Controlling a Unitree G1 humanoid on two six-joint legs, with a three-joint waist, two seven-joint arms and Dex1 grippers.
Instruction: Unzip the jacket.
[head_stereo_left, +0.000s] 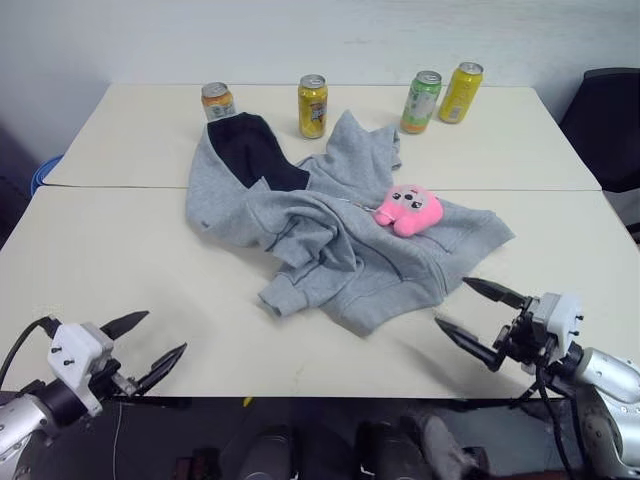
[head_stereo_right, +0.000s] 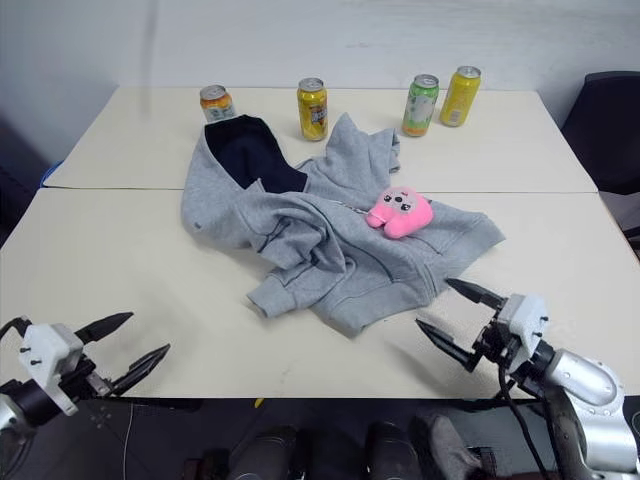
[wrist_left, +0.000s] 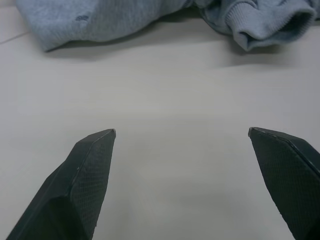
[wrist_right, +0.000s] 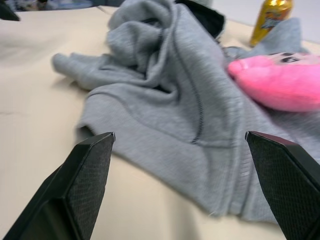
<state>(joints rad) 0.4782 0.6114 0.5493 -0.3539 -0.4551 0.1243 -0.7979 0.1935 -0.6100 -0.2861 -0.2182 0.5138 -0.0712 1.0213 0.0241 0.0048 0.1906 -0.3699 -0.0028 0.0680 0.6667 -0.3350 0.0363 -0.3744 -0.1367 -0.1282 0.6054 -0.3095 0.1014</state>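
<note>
No readable txt from my feed: labels on the four cans (head_stereo_left: 313, 105) at 12 o'clock too small; jacket (head_stereo_left: 330, 230) logo illegible.

jackets: 1 (head_stereo_left: 340, 235) | plush toys: 1 (head_stereo_left: 408, 209) | cans: 4 (head_stereo_left: 313, 106) | tables: 2 (head_stereo_left: 120, 270)

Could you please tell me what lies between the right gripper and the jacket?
Nothing: only bare table separates the right gripper, jaws open, from the jacket's near hem. The left eye view shows this, and the right wrist view confirms it.
</note>
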